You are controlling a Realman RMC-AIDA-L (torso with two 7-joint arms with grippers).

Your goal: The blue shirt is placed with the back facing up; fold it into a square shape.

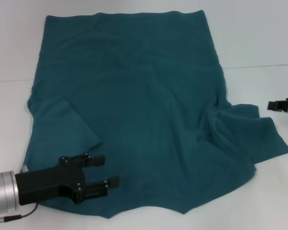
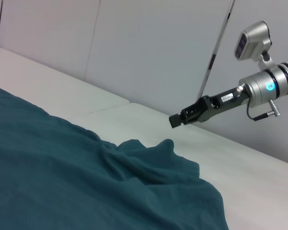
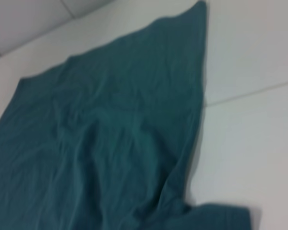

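Observation:
The blue shirt (image 1: 144, 105) lies spread on the white table (image 1: 259, 38), plain side up, with no lettering showing. Its left sleeve (image 1: 67, 124) is folded inward onto the body. The right sleeve (image 1: 254, 134) sticks out, rumpled, toward the right. My left gripper (image 1: 109, 170) hovers open over the shirt's near left corner, nothing between its fingers. My right gripper (image 1: 273, 105) stays off the cloth at the table's right side, a little beyond the right sleeve. The left wrist view shows the shirt (image 2: 62, 167) and the right gripper (image 2: 175, 120) above bare table. The right wrist view looks along the shirt (image 3: 110, 134).
A seam (image 1: 259, 66) runs across the table on the right. White wall panels (image 2: 134, 43) stand behind the table. Bare tabletop surrounds the shirt at the right and the far side.

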